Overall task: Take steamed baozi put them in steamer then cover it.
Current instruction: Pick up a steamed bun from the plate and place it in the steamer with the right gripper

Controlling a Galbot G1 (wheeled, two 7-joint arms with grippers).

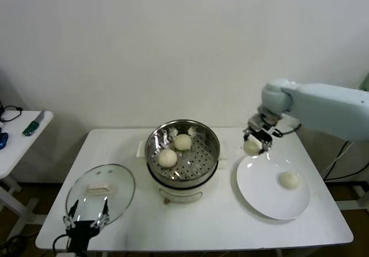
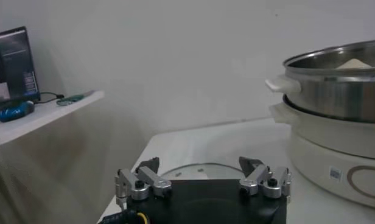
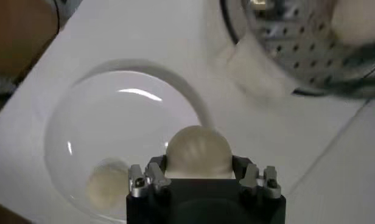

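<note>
Baozi (image 1: 252, 147) clamped in my right gripper (image 1: 254, 143), right of frame centre, lifted above the far-left rim of the plate (image 1: 258, 199). One baozi (image 1: 289, 180) lies on the plate; two sit in the steamer (image 1: 182, 173) at centre. My left gripper (image 1: 85, 217), fingers apart, bottom left over the glass lid (image 1: 118, 196).
</note>
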